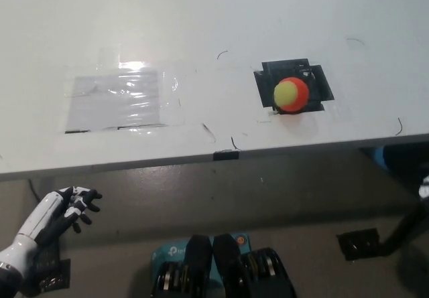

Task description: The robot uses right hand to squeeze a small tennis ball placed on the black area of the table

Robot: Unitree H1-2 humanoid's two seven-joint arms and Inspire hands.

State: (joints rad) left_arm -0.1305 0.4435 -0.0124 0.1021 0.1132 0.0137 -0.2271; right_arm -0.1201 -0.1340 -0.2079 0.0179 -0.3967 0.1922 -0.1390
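Note:
A small yellow and orange tennis ball (291, 95) sits on the black patch (320, 85) of the white table (214, 17), right of centre. Nothing touches it. My black right hand is out of the picture; only a dark sliver of that arm (409, 161) shows at the right edge, below the table. My white left hand (67, 207) hangs low at the lower left, under the table's front edge, with its fingers loosely apart and nothing in it.
A taped sheet of clear plastic (120, 97) lies on the table's left half. The table's front edge (224, 155) runs across the middle of the picture. A black bracket (365, 243) rests on the floor at the lower right.

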